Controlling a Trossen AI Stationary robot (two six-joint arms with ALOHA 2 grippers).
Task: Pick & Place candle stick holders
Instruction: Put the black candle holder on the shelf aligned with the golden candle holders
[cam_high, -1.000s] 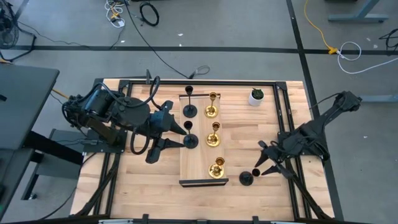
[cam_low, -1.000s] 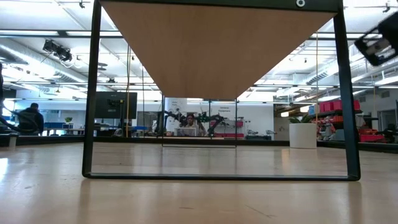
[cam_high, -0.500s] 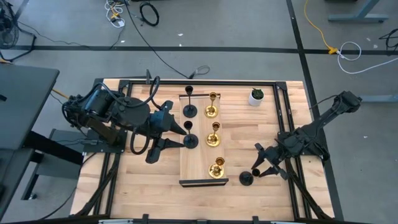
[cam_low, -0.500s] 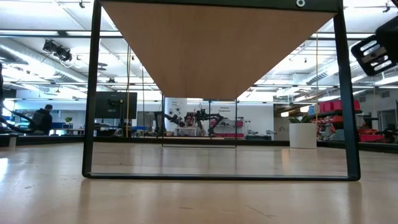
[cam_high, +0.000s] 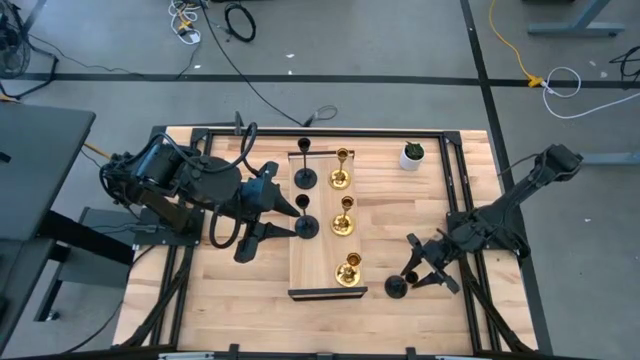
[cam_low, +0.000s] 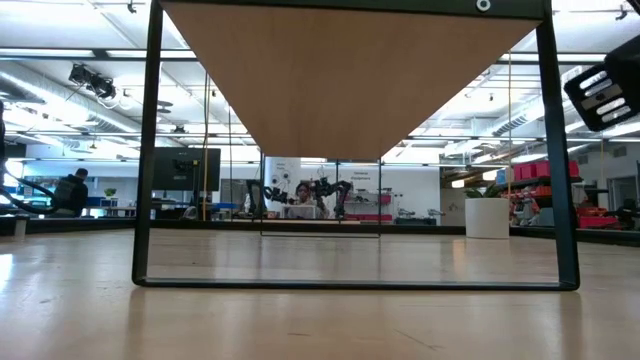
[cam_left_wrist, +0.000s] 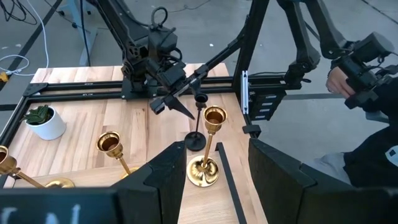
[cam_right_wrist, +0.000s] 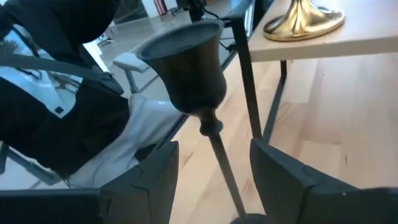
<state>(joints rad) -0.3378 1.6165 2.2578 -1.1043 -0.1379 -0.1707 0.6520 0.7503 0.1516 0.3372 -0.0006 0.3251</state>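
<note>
Matte black candle holder (cam_high: 396, 288) on table just off riser shelf (cam_high: 322, 292) end, now sitting between right gripper (cam_high: 421, 274) fingers; a second ago claw was further back, so it's slid in. Jaws spread either side of stem (cam_right_wrist: 219, 155), not clenched yet, so grab looks next. Left gripper (cam_high: 262, 212) parked by shelf, hasn't budged, jaws apart, empty

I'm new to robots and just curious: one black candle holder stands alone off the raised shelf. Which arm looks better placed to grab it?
The right one. Its gripper is right beside the lone black candle stick holder, open fingers straddling the stem. The left gripper is across the raised wooden shelf, by another black holder.
</note>
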